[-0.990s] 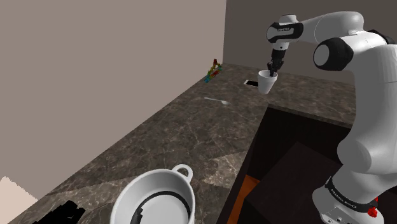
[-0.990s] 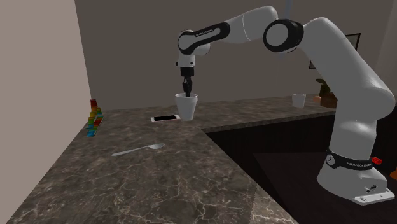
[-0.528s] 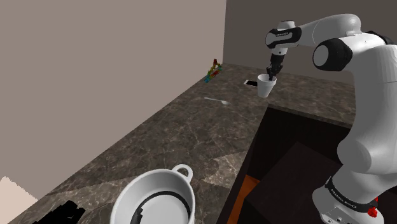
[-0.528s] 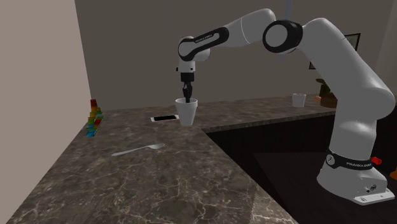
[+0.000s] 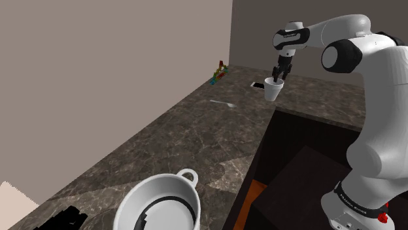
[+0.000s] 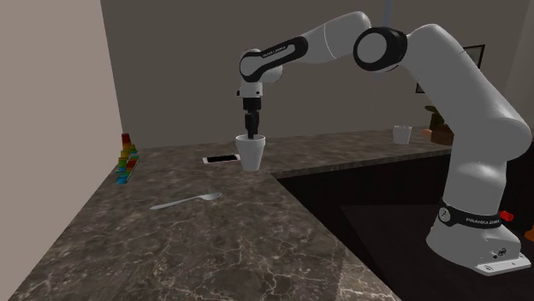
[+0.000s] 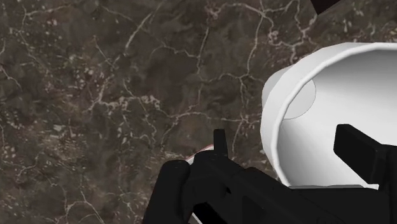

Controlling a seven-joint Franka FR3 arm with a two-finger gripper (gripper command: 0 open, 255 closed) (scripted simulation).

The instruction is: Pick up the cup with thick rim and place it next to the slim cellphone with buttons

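Note:
The white cup with a thick rim [image 6: 251,152] stands upright on the dark marble counter [image 6: 214,239], just to the right of the slim phone [image 6: 221,159] in the second exterior view. My black gripper [image 6: 250,132] points straight down at the cup's rim. In the wrist view my gripper [image 7: 283,141] is open across the cup [image 7: 331,95] wall. One finger [image 7: 359,153] is inside the cup, the other is outside, and neither presses the wall. In the shoulder view the cup [image 5: 273,90] sits beside the phone [image 5: 258,85] under my gripper [image 5: 280,77].
A spoon [image 6: 184,202] lies mid-counter, and stacked coloured blocks [image 6: 127,159] stand by the wall. A second white cup [image 6: 400,133] stands far along the counter. A white handled pot [image 5: 160,206] sits at the near end. The counter's inner edge drops to a dark gap beside the cup.
The cup came down a little and now rests on the counter by the phone. My fingers, shut on its wall before, have opened and let it go.

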